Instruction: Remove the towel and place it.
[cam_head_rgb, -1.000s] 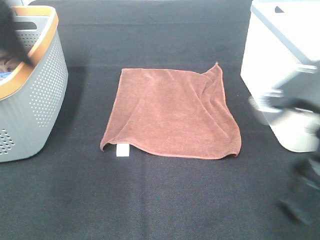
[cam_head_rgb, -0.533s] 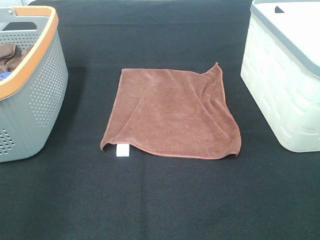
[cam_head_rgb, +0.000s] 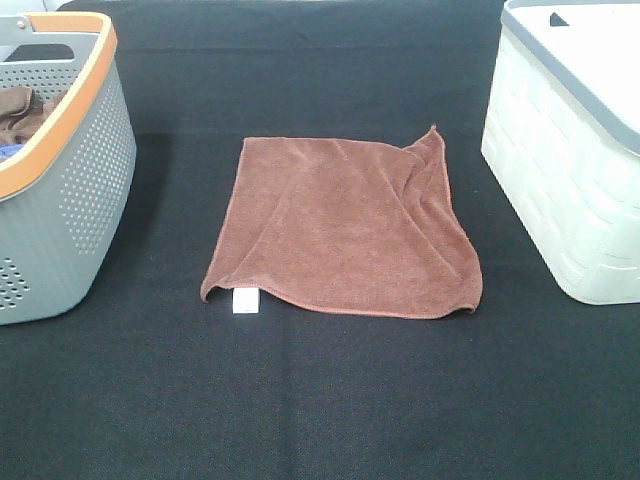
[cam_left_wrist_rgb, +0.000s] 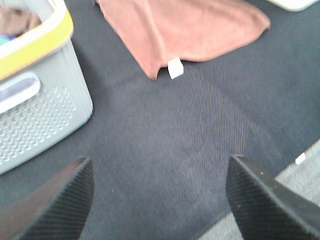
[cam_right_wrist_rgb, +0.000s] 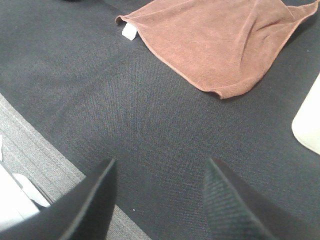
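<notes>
The towel (cam_head_rgb: 345, 225) is reddish-brown and lies spread almost flat on the black table, midway between the two baskets. Its small white tag (cam_head_rgb: 245, 300) sticks out at the near left corner, and the far right corner is slightly rucked. Neither gripper shows in the exterior high view. The left gripper (cam_left_wrist_rgb: 160, 200) hangs open over bare black cloth, well short of the towel (cam_left_wrist_rgb: 185, 30) and its tag (cam_left_wrist_rgb: 174, 67). The right gripper (cam_right_wrist_rgb: 160, 200) is also open and empty above the table, with the towel (cam_right_wrist_rgb: 220, 40) some way beyond its fingertips.
A grey perforated basket (cam_head_rgb: 80, 190) with an orange rim stands at the left and holds a darker brown cloth (cam_head_rgb: 22, 108). A white lidded basket (cam_head_rgb: 560, 190) stands at the right. The table's near edge (cam_right_wrist_rgb: 55, 160) shows in both wrist views.
Both arms, blurred at the left and right edges of the exterior high view a second ago, have left that view. The towel has not moved.
</notes>
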